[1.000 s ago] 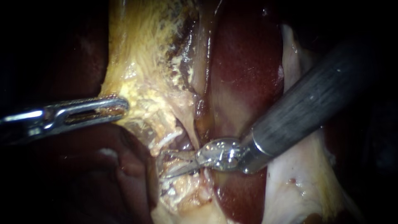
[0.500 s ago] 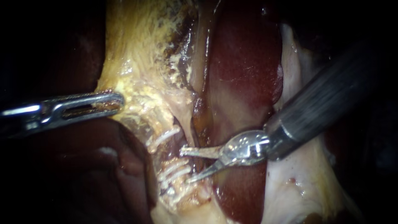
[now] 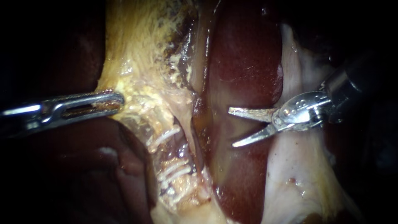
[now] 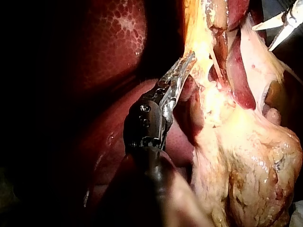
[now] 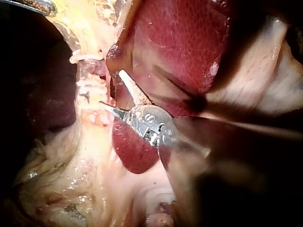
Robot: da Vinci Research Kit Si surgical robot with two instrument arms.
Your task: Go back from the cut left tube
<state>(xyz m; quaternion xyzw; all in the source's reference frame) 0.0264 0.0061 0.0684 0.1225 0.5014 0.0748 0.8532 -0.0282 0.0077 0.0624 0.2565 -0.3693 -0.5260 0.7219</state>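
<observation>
The right instrument comes in from the upper right and ends in two narrow pointed blades. They stand clearly apart in a V, with nothing between them. Both tips hang over the dark red liver, while the hinge lies over a band of pale whitish tissue.

The clipped tube lies ahead of the blade tips, toward the left of the endoscope view and apart from them, with a strip of liver and a glistening yellow-brown fold in between. One white clip crosses the tube higher up, and a group of white clips crosses it lower down. Between the two sets is a dark red gap where the tube does not run through. No part of the right instrument touches the tube or any clip.

In the right wrist view the open blades point toward the same clips. How near they are there cannot be told.

The left instrument enters from the left. Its slotted jaws lie nearly together, gripping the edge of the yellow fatty tissue above the tube. The left wrist view shows that grip on the yellow strand.
</observation>
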